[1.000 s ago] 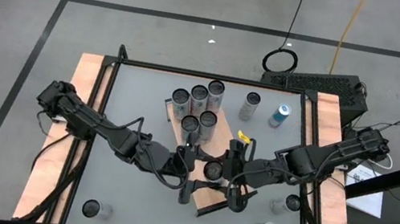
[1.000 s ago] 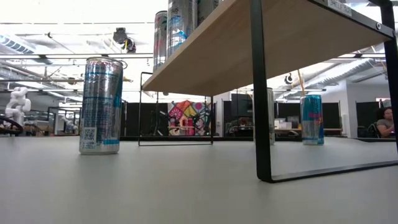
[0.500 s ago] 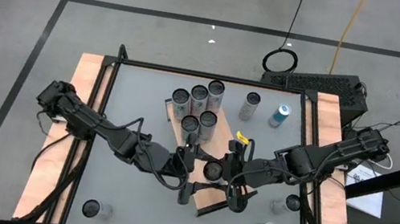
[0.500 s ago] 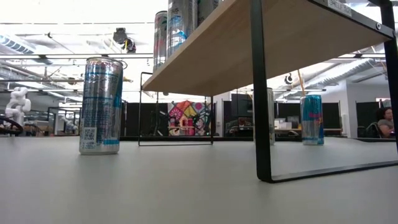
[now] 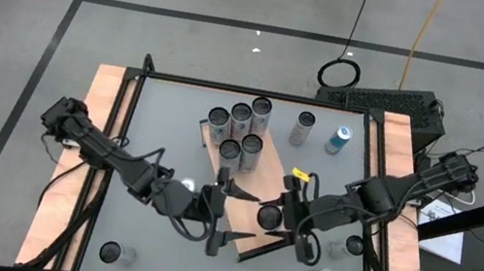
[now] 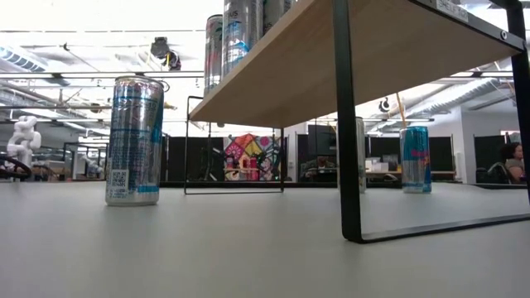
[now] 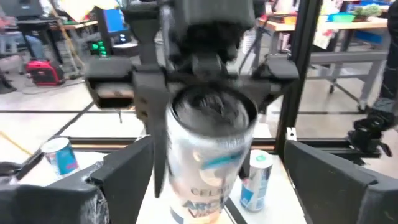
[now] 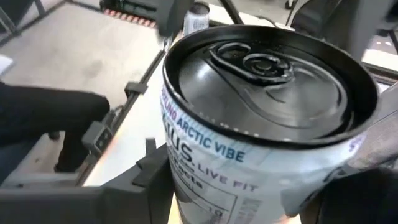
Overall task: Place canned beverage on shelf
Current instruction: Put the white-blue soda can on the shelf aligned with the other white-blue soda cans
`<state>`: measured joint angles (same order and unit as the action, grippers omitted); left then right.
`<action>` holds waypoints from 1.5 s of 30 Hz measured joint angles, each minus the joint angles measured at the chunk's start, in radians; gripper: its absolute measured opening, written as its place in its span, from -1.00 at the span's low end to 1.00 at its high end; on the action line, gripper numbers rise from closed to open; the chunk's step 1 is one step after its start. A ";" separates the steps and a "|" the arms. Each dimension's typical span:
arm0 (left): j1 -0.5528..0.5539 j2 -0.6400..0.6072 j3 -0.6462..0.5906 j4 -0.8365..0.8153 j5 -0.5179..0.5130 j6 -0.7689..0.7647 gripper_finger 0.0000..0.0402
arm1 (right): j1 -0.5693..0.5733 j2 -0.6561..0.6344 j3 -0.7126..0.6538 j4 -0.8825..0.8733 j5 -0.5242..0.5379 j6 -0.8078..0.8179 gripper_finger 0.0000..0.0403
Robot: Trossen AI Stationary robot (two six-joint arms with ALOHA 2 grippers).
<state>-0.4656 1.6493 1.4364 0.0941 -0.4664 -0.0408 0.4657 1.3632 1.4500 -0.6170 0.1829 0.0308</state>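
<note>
Both arms shifted since the earlier frame: left gripper [image 5: 221,213] drawn back toward the left and spread wide with nothing between its fingers; right gripper [image 5: 291,225] moved rightward with the can [image 5: 269,217], which it clasps by the sides. Held can: silver, upright, top and pull-tab uppermost, positioned over the near end of the shelf [image 5: 254,179]. Shelf: light-brown wood-grain board on a black frame, set diagonally on the grey counter [image 5: 165,123]. Shelf contents: five cans [image 5: 240,130] clustered at its far end. Loose cans on counter: two [image 5: 319,134] beyond the shelf, one just left of it, one [image 5: 111,253] at the near left corner, two [image 5: 336,263] near right.
</note>
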 joint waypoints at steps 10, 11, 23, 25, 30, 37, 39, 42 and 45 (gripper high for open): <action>-0.064 0.003 -0.056 0.003 -0.099 -0.075 0.75 | 0.007 -0.074 -0.182 0.268 -0.058 -0.096 0.00; -0.065 0.010 -0.057 0.005 -0.120 -0.086 0.75 | 0.007 -0.076 -0.187 0.287 -0.059 -0.108 0.00; -0.073 0.100 -0.058 0.020 -0.238 -0.111 0.75 | -0.013 -0.059 -0.191 0.441 -0.080 -0.202 0.00; -0.073 0.114 -0.058 0.041 -0.267 -0.111 0.75 | -0.015 -0.059 -0.191 0.452 -0.079 -0.202 0.00; -0.071 0.139 -0.058 0.074 -0.287 -0.111 0.75 | -0.015 -0.059 -0.191 0.468 -0.079 -0.201 0.00; -0.071 0.164 -0.058 0.114 -0.303 -0.104 0.60 | -0.016 -0.059 -0.191 0.486 -0.076 -0.199 0.00; -0.071 0.164 -0.058 0.109 -0.307 -0.104 0.51 | -0.015 -0.059 -0.191 0.489 -0.074 -0.200 0.00; -0.072 0.164 -0.058 0.104 -0.324 -0.099 0.39 | -0.016 -0.059 -0.191 0.491 -0.074 -0.197 0.00; -0.074 0.164 -0.058 0.103 -0.330 -0.096 0.29 | -0.016 -0.059 -0.191 0.491 -0.072 -0.191 0.00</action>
<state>-0.5396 1.8130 1.3781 0.1974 -0.7967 -0.1364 0.4500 1.3041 1.2587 -0.1257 0.1108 -0.1603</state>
